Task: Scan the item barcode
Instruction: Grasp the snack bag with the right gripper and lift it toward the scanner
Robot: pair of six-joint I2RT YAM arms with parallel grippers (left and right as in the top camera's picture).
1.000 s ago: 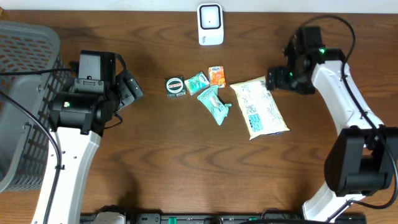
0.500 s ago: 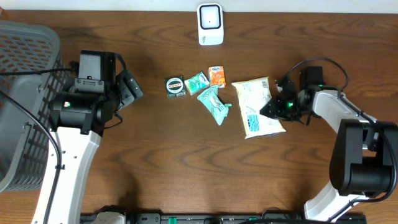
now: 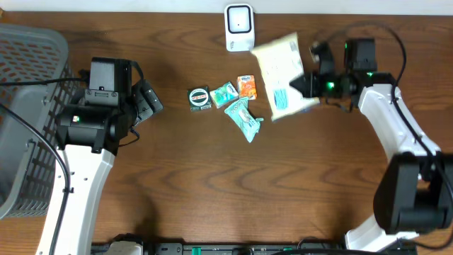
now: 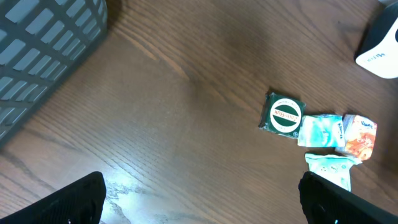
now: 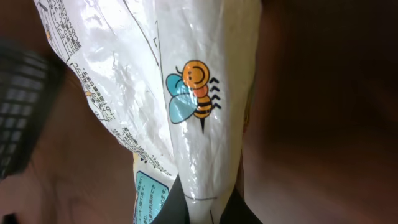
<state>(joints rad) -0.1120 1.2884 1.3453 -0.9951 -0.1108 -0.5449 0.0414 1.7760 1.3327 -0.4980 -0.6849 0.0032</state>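
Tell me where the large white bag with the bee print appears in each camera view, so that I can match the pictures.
Overhead: white bag, upper middle-right, held by the right end effector, just right of the white scanner.
Left wrist: not in view.
Right wrist: the white bag fills the centre, bee print facing the camera.
Shared landmark: the white scanner, top centre overhead, top right corner in left wrist; not seen in right wrist.

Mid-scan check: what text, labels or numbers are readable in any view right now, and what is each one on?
No text reads cleanly.
On the white bag in the right gripper: dense print, too small; a bee drawing, no words.
On the green packet: round label with a red band, blurred.
On the teal packet and orange packet: lettering blurred.
On the scanner: grey lettering, cut off, unreadable.
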